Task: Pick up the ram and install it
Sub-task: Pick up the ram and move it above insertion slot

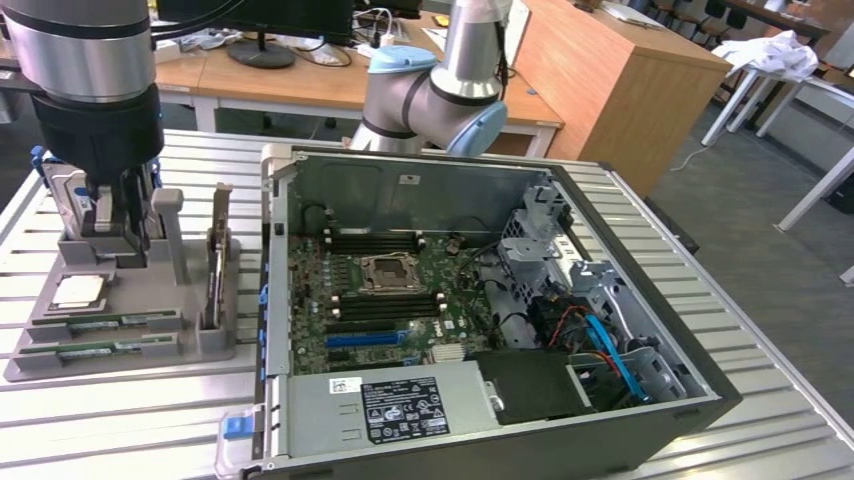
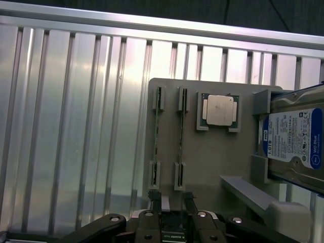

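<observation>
Green ram (image 2: 181, 132) edge-on, wrist view

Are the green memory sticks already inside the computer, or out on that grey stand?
Out. Both ram sticks lie in slots on the grey stand, beside the computer case, not on its board.

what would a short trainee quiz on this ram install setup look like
1. True or false: the gripper hangs above the grey holder, not above the open computer case.
2. Which lies on the holder next to the ram sticks? A) a square silver processor B) a screwdriver C) a keyboard
3. How many ram sticks sit in the holder's slots?
Key: 1 true. 2 A. 3 two; the gripper is open and holds nothing.
</observation>
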Motion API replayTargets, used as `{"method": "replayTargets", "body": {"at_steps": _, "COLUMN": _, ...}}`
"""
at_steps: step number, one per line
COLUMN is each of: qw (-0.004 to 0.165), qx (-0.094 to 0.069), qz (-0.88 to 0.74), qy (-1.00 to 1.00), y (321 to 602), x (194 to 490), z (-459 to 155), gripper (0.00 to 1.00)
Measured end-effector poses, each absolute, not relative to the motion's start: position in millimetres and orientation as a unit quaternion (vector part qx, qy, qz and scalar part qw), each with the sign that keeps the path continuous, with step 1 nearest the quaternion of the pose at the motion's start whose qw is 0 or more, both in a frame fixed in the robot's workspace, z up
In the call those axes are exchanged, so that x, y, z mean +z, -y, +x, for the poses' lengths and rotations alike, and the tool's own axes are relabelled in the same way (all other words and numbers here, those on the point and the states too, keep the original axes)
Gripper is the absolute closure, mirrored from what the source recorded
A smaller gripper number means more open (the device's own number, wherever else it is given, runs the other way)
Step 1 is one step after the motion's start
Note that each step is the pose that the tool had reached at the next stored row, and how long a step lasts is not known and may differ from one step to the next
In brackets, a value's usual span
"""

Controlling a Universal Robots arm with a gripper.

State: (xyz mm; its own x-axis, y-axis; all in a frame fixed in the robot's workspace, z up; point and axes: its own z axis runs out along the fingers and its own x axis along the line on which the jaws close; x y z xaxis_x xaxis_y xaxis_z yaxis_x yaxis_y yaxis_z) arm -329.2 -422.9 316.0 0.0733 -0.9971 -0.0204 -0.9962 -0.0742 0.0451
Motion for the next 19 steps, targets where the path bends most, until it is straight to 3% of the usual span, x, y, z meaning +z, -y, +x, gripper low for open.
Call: {"method": "replayTargets", "body": {"at_steps": 19, "qw": 0.01, "qx": -0.023, "qz": 0.733, "qy": 0.68, "y": 422.9, "x": 310.9, "z": -329.2, "gripper": 0.7}}
